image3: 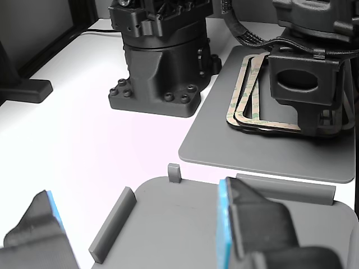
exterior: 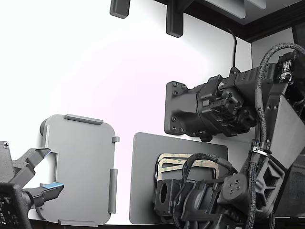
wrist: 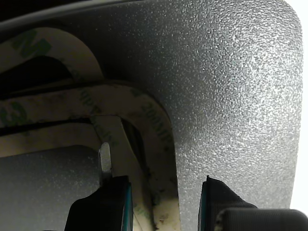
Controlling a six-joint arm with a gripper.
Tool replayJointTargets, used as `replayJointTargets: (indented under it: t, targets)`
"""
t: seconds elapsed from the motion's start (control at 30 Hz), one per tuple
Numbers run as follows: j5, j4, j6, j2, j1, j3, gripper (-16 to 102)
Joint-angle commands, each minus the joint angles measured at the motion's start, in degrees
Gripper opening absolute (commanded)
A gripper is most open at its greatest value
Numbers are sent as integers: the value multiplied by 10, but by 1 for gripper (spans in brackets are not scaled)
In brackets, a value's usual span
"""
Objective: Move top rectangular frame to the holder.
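Although the fingers (wrist: pixel 163 202) stand apart with nothing clamped, one side strip of the top rectangular frame (wrist: pixel 139 144) already runs between them, one tip inside the open centre, the other outside over the dark mat (wrist: pixel 231 96). The frame tops a small, slightly fanned stack on that mat, at the worktop's (exterior: pixel 95 71) near edge. Judged from the wrist view, closing would pinch that strip across its width. The exterior view shows what the wrist view cannot: the holder (exterior: pixel 78 167) lies bare, well apart on the exterior view's left. The other view confirms the stack (image3: pixel 247 106) under the arm's head.
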Motion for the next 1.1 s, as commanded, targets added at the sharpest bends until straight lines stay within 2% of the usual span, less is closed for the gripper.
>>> replayJointTargets:
  t: [0.0,0.2,0.6,1.07]
  targets:
    - [3,-2,5,8,-9,-14,54]
    - [5,6,11,8,-10,-16,46]
    - [6,1,10,6,-14,-11,43]
    - [4,-3,10,9,-15,-2,33]
